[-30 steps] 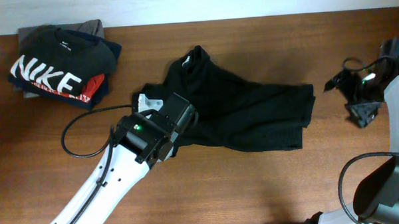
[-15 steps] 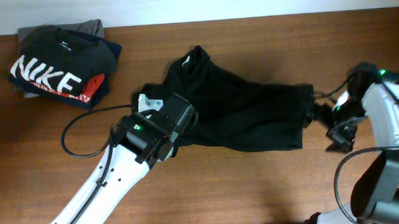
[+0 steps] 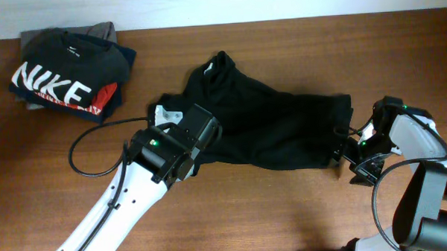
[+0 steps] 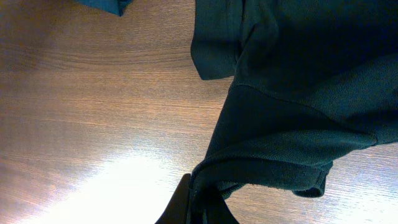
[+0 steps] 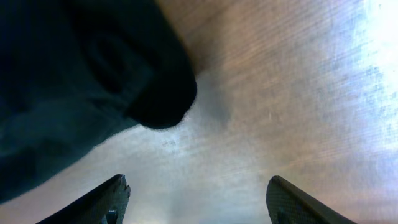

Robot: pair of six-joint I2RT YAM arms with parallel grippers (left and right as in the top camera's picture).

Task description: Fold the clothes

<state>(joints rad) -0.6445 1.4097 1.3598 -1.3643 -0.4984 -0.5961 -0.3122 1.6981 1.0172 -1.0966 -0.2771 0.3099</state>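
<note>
Swinging in from the far right of the table (image 3: 234, 222), the right gripper (image 5: 199, 202) now sits at the right hem corner of the black top (image 3: 283, 127), its jaws spread wide and empty. The top lies crumpled mid-table. The left gripper (image 4: 198, 205) is pinched tight on the top's left edge. The right should probably ease further over the corner before closing, so that it catches both layers.

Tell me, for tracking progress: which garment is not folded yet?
The plain black top, lying loose and rumpled in the middle. The others, Nike shirt on top, sit folded in a stack at the far left.
</note>
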